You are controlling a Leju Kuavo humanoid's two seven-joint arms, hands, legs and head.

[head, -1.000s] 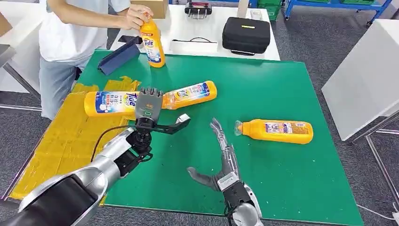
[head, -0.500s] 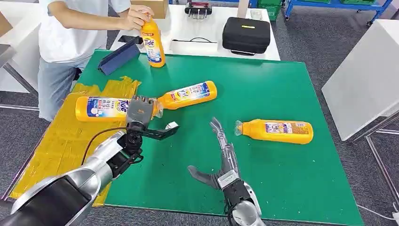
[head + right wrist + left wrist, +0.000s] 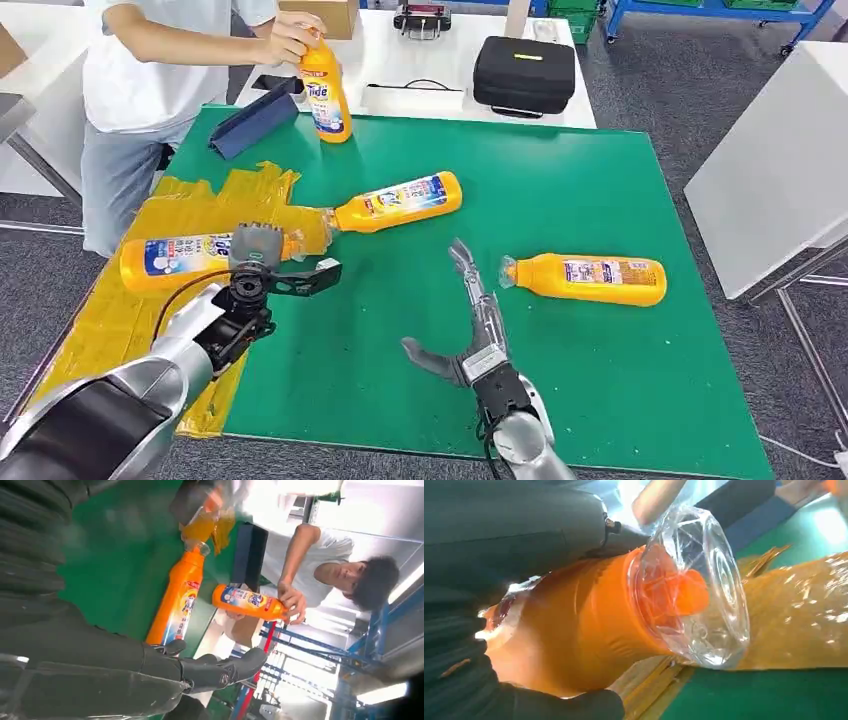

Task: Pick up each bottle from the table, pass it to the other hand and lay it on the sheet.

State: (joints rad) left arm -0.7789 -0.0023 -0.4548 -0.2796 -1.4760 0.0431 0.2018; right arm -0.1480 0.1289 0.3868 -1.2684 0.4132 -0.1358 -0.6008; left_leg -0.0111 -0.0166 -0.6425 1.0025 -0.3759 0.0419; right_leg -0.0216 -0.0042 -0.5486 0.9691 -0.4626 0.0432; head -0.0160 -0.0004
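While an orange plastic detergent bottle with a blue-and-white label (image 3: 185,257) is gripped lengthwise by the left hand (image 3: 255,250) over the crinkled yellow sheet (image 3: 130,300) at the left edge of the green table mat (image 3: 560,370), its clear cap (image 3: 704,585) is seen close up in the left wrist view. The right hand (image 3: 470,330) is held empty above the mat's near middle, fingers spread and extended. On the mat, a second orange bottle (image 3: 398,201) is laid beside the sheet, a third (image 3: 590,278) toward the right, and a fourth (image 3: 326,95) is held upright at the far edge by a person's hand (image 3: 290,35).
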